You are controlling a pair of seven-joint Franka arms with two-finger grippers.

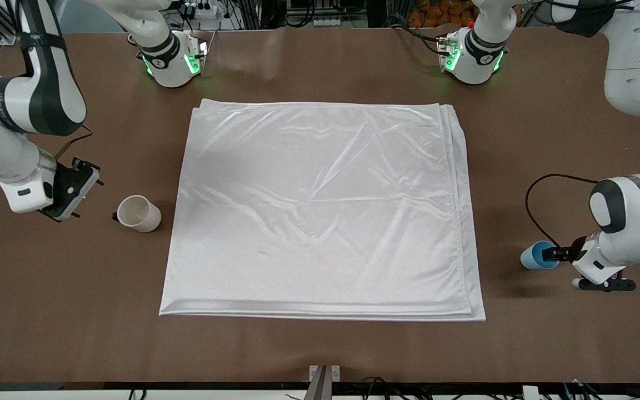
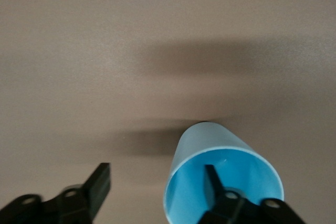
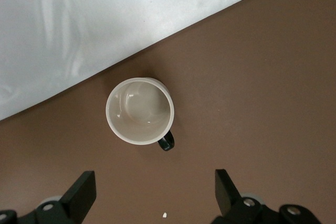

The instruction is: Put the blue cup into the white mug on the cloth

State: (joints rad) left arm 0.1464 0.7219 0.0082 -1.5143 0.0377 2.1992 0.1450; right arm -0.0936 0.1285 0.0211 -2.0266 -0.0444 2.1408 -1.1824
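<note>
Worktop, brown. Small light-blue tapered cup stood off the cloth at the left arm's end; left claw parted, one finger inside the rim, one outside. Large shiny white folded cloth lay centrally. Off-white mug with black handle stood just beside the cloth at the right arm's end; right claw wide open above it, empty.

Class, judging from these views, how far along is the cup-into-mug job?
Nothing is finished. In hand: the left claw straddles the light-blue tapered cup's wall, one finger inside. The open right claw hovers by the off-white mug. Both vessels stand off the shiny white cloth.
</note>
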